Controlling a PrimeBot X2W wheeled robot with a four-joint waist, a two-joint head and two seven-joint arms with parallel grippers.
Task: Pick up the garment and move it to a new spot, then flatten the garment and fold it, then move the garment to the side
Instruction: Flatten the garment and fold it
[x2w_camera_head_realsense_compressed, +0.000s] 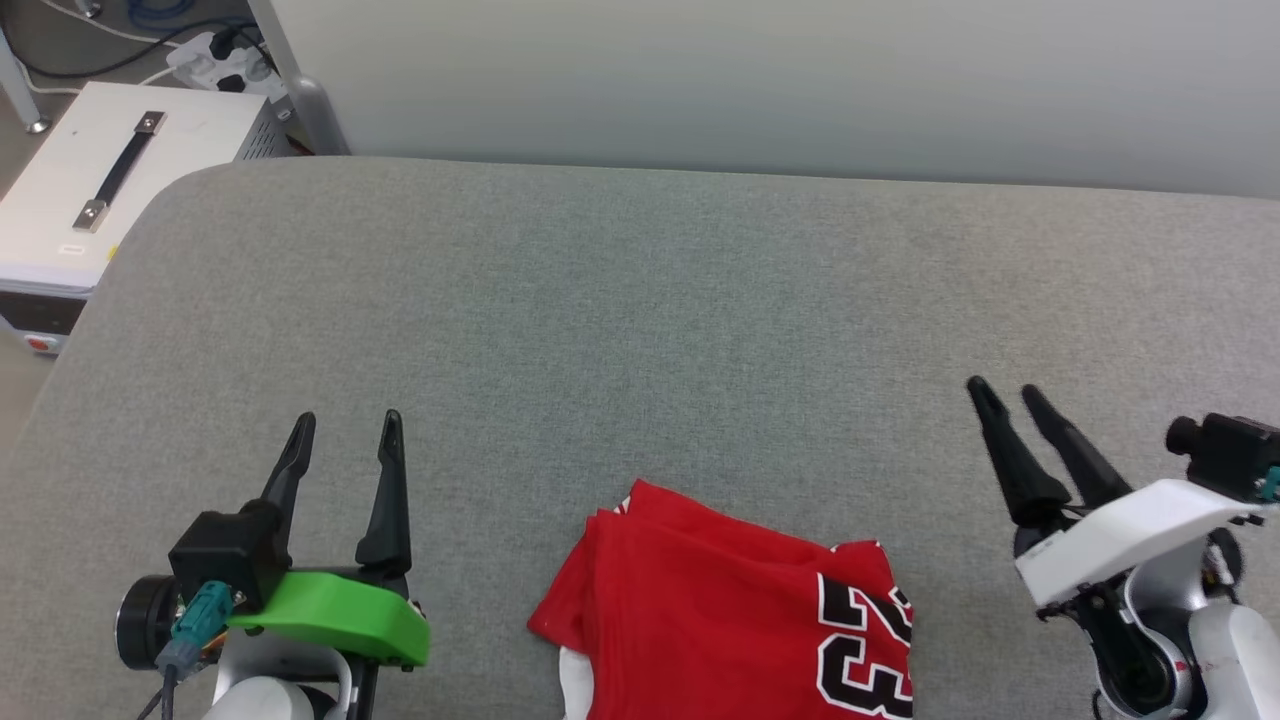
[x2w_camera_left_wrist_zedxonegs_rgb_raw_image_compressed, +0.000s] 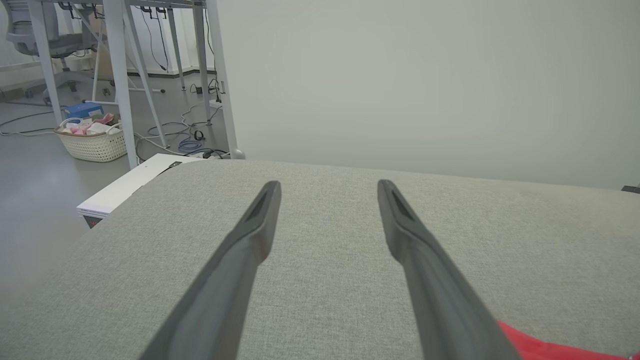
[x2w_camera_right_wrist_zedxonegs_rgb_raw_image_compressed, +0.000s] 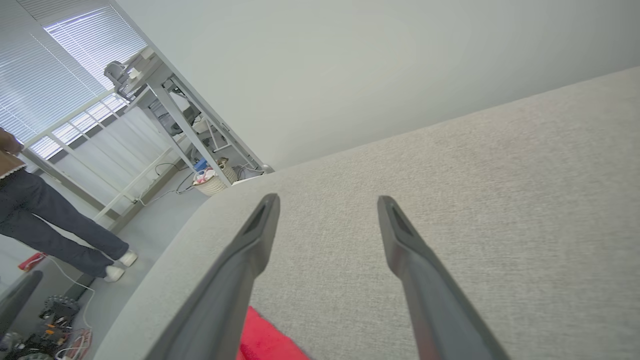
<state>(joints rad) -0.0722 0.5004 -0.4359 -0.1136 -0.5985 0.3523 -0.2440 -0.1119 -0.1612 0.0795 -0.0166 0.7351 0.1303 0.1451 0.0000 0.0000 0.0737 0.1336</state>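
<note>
Down at the bottom centre of the head view, the garment (x2w_camera_head_realsense_compressed: 720, 610) lies folded into a red bundle, black "23" showing at its right, a sliver of white peeking out underneath. Lower left, the left gripper (x2w_camera_head_realsense_compressed: 348, 420) sits beside it, jaws well apart and holding nothing. Lower right, the right gripper (x2w_camera_head_realsense_compressed: 1002, 390) leans up and to the left, jaws apart too, nothing between them, clear of the cloth. In both wrist views a corner of red shows at the bottom edge beside the fingers. Beyond them, the grey padded table (x2w_camera_head_realsense_compressed: 640, 300) stretches across the frame. Upper left, off the table edge, a white box (x2w_camera_head_realsense_compressed: 110, 180) with a black handle, and above it a power strip (x2w_camera_head_realsense_compressed: 215, 55). A pale wall (x2w_camera_head_realsense_compressed: 780, 80) runs across the top.
</note>
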